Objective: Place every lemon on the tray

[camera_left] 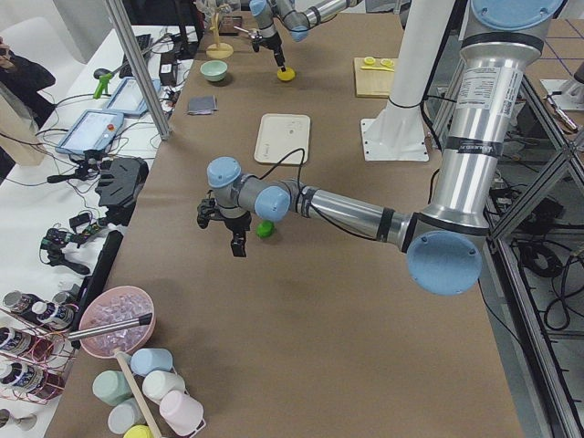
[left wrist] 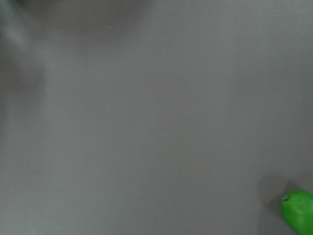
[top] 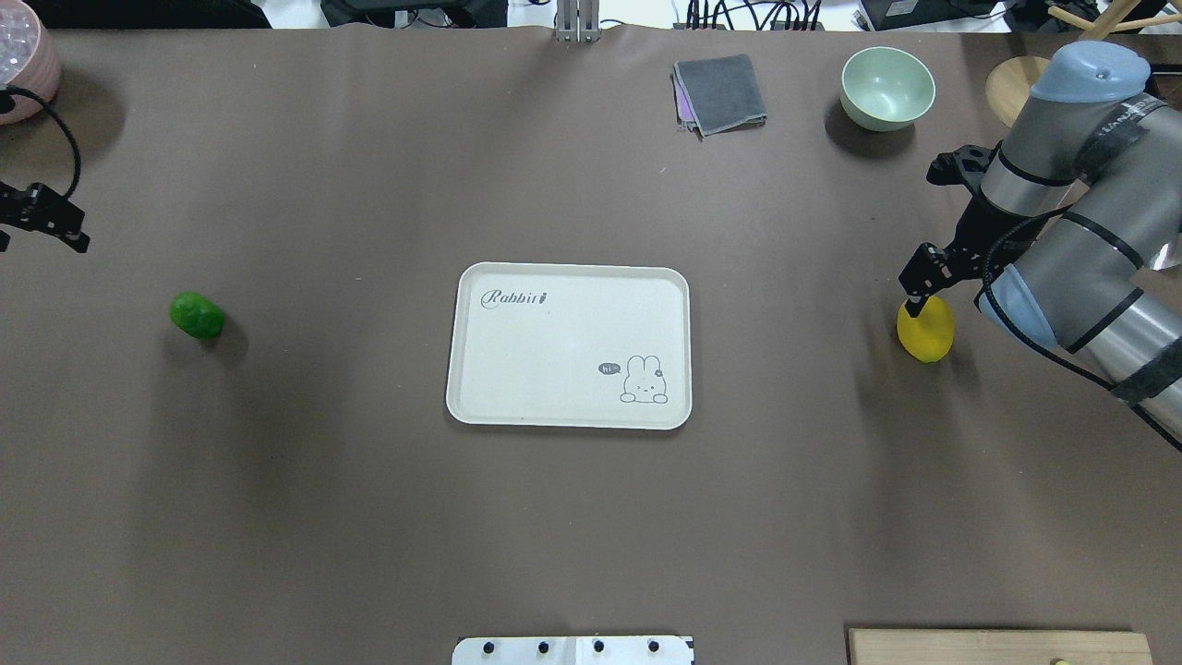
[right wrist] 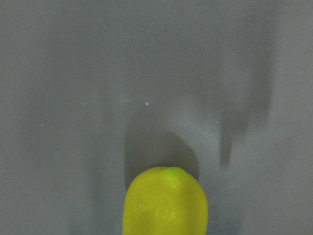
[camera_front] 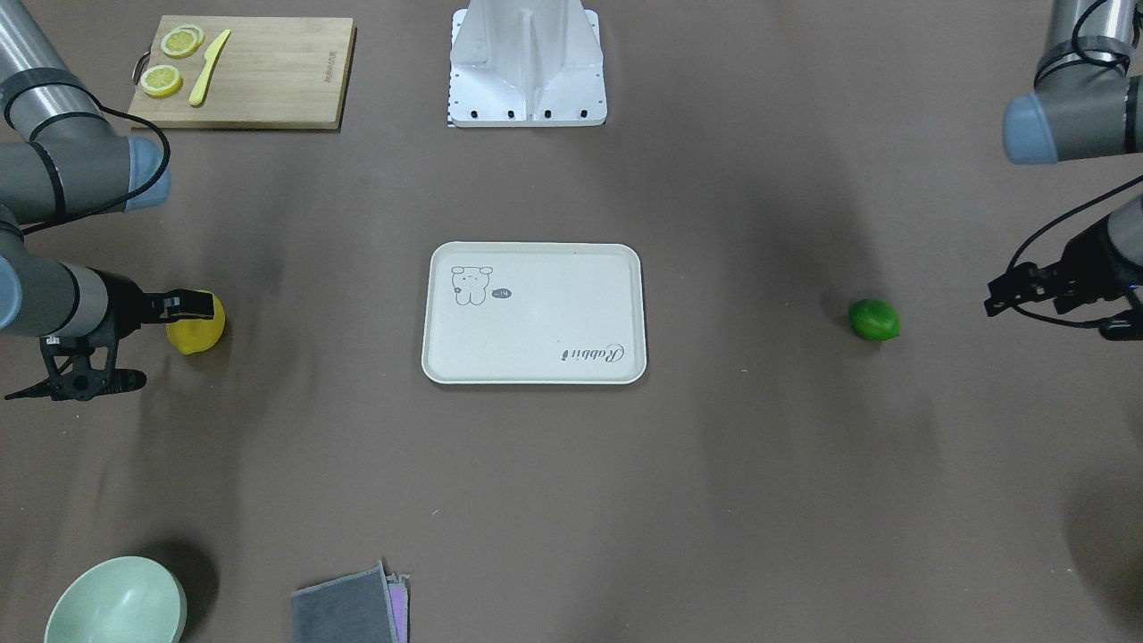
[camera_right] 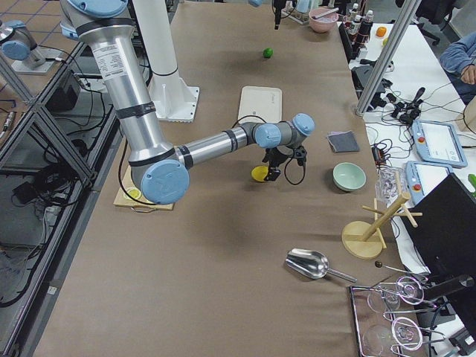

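I'm hovering my right pincer over the yellow lemon and my left pincer near the green lemon. Both lemons are lying outside the tray. Both pincers are spread.

Robotics lab (teach pendants, loose cables, aluminium framing)

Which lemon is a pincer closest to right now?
The yellow lemon: the right pincer is right at it. The green lemon lies alone, a short way from the left pincer.
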Robot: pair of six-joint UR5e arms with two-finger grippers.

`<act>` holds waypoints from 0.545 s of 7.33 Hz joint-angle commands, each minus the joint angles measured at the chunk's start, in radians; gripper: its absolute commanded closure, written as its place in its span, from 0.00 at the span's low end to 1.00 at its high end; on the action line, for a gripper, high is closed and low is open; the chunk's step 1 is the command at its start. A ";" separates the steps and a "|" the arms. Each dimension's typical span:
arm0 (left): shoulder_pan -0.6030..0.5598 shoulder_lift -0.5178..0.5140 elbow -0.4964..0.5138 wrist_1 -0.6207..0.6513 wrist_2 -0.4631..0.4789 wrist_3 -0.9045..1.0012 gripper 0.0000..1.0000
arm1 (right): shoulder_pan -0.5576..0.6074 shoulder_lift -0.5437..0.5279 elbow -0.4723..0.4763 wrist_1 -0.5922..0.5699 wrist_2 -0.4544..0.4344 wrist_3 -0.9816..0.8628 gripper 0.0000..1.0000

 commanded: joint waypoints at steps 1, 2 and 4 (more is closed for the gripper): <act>0.069 -0.082 0.082 -0.002 -0.056 -0.024 0.02 | -0.002 0.007 -0.017 0.012 0.000 0.001 0.01; 0.073 -0.089 0.092 -0.004 -0.097 -0.082 0.02 | -0.005 0.013 -0.023 0.012 0.000 0.001 0.01; 0.117 -0.138 0.103 -0.028 -0.116 -0.159 0.02 | -0.012 0.024 -0.042 0.018 0.000 0.001 0.01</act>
